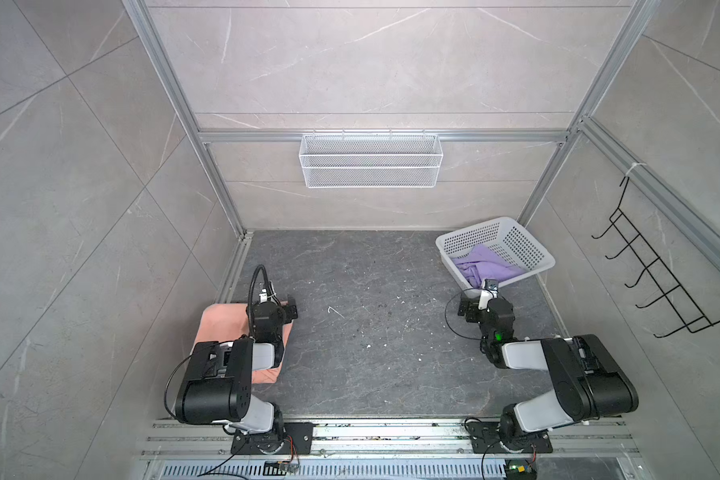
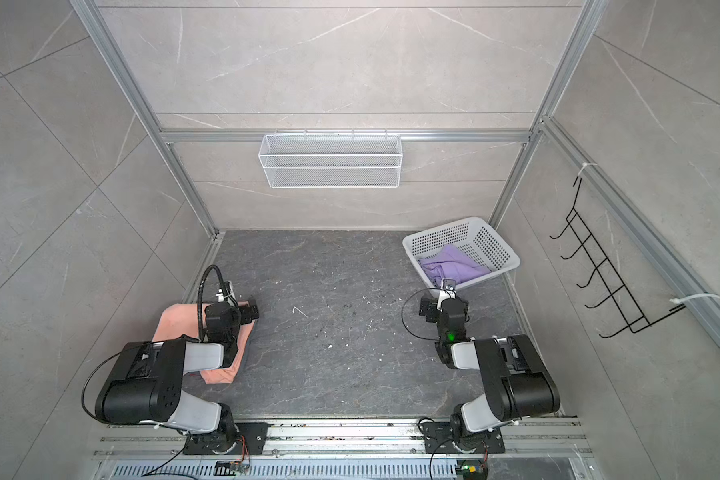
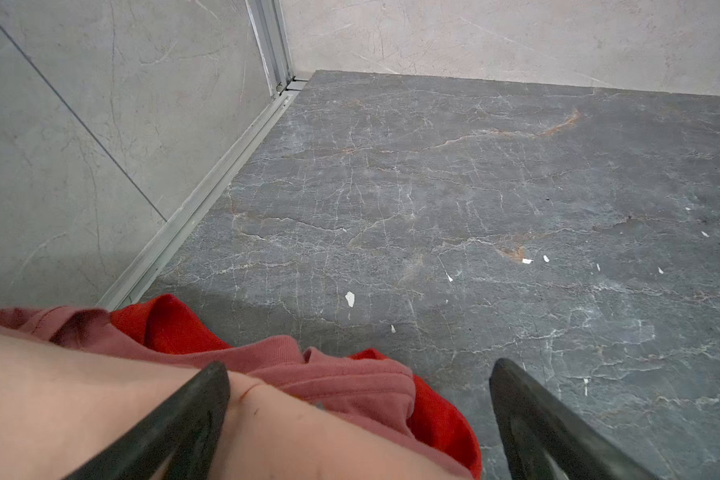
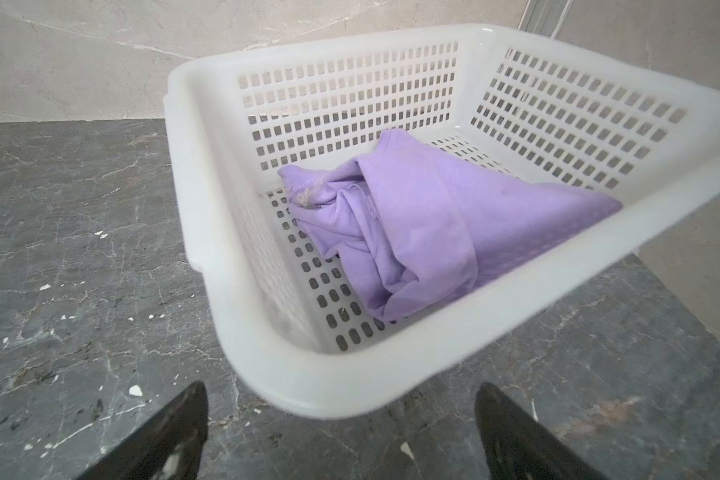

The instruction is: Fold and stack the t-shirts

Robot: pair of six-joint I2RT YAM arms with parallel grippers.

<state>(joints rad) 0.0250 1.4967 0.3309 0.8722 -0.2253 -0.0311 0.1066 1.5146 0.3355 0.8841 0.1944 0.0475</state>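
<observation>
Closest in, at the worktop's left edge toward the near side: left gripper (image 3: 358, 365), black fingers spread wide with nothing between them, poised just over the salmon-peach cloth t-shirt (image 1: 221, 324). Lying there as a rough flat rectangle in both top views, partly hidden under the arm. From the left wrist view, collar end bunched with a redder inner layer showing, so not a crisp fold. Across on the right, right gripper (image 4: 341, 386) likewise released and empty, hovering above the dark grey marbled worktop (image 1: 371, 332) just short of the near rim of the white perforated plastic basket (image 1: 516, 245), facing into it. Basket parked in the far right corner. Inside, crumpled in a heap on the floor and up against one wall, the lavender purple cloth t-shirt (image 4: 433, 216), no lettering on view. Judged from that: salmon shirt probably folded and set aside as the base of the stack, lavender one not yet taken out, so most likely at the step of fetching it. For the next move: reach over the rim and down into the basket, and pinch a raised fold rather than scrape the perforated floor. Lift high enough to clear the wall without dragging the light basket along, then spread the cloth flat on the open middle of the worktop, within reach of both grippers. Worth watching for cloth snagging on the rim.
</observation>
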